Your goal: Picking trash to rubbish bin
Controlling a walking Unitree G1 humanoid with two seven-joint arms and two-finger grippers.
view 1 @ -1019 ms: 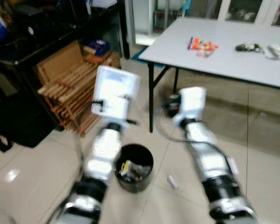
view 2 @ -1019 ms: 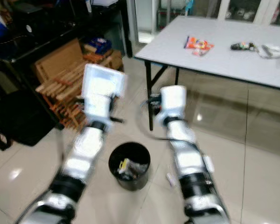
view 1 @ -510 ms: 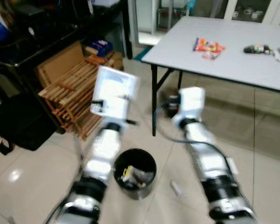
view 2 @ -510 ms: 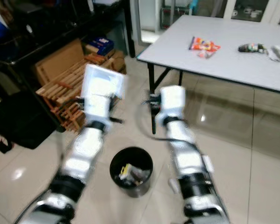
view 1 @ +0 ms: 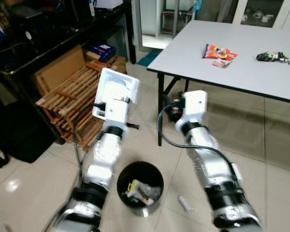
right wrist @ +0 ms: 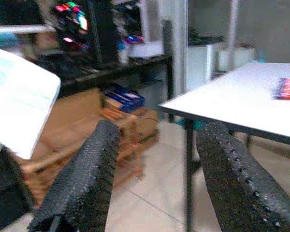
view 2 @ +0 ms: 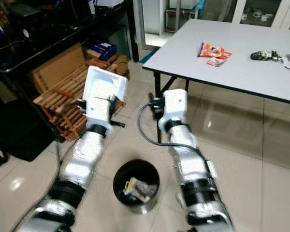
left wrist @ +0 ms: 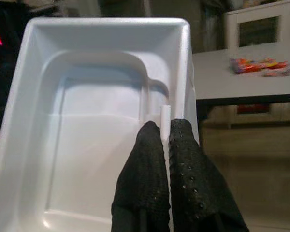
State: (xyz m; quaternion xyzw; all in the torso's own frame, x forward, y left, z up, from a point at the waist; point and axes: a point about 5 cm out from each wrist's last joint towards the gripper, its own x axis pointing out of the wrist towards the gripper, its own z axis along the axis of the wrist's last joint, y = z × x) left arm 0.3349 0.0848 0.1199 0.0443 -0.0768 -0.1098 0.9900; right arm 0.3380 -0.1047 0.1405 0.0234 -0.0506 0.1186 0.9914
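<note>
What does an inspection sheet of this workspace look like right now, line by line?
Surface: tiled floor; grey table.
Job's things: black bin holding trash; white foam tray; small white scrap on the floor beside the bin.
Clutter: snack packets, wooden racks, cardboard.
Hands: left hand shut on the tray's rim; right hand open, empty.
Cables: black cable by the right arm.
Surroundings: dark shelving.

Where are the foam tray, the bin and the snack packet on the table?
foam tray (left wrist: 96, 121), left wrist view, on its inner floor
bin (view 1: 157, 174), left eye view, on its black rim
snack packet (view 2: 211, 50), right eye view, on its orange wrapper
</note>
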